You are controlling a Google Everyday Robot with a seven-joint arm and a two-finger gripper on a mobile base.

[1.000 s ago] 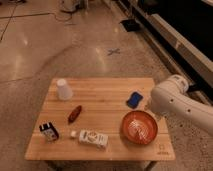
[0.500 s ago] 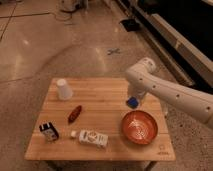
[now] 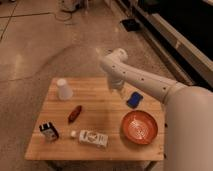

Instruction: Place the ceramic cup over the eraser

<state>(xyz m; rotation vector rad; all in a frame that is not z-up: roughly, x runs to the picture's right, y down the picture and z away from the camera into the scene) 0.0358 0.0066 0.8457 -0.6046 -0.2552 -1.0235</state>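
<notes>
Evidently bound for the cup (image 3: pixel 64 89) at the table's (image 3: pixel 107 112) upper left, the gripper (image 3: pixel 117 90) hangs upper-middle (part open); the eraser (image 3: pixel 48 131) sits lower left, the 2 apart.

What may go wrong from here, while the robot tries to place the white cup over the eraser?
1. The claw hangs above the rear middle of the table, apart from the ceramic cup, which stands near the rear left corner; a sideways approach might knock it off the edge.
2. The eraser sits near the front left edge; a badly aimed cup might push it off.
</notes>
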